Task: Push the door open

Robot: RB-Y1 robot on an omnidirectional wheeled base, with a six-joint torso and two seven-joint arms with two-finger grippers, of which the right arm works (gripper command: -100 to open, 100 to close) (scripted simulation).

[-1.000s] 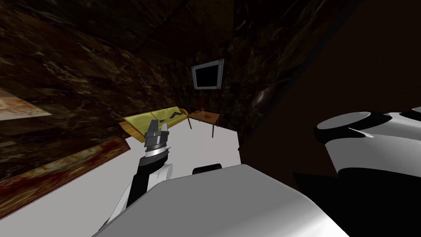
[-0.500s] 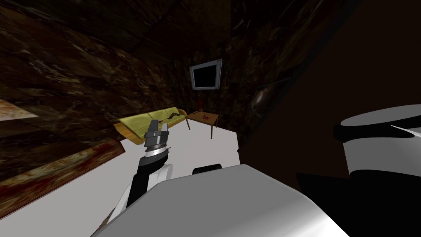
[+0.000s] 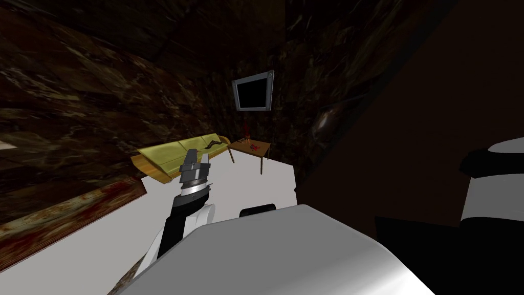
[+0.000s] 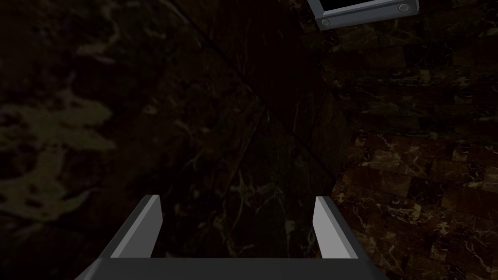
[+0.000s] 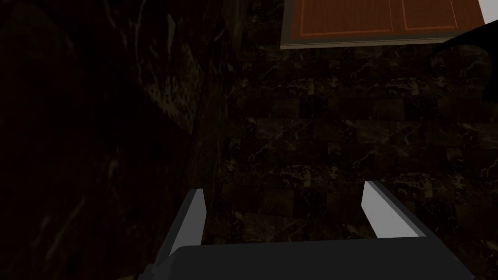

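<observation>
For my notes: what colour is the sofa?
The sofa is yellow-green; the head view shows it best.

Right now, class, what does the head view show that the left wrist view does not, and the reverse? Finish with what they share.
Head view, not the left wrist view: a yellow-green sofa, a small wooden side table beside it, the white floor and the left forearm.
Left wrist view, not the head view: two round studs on the grey frame.
Both: the left claw, the grey frame with its black middle, and the dark marbled wall.
</observation>
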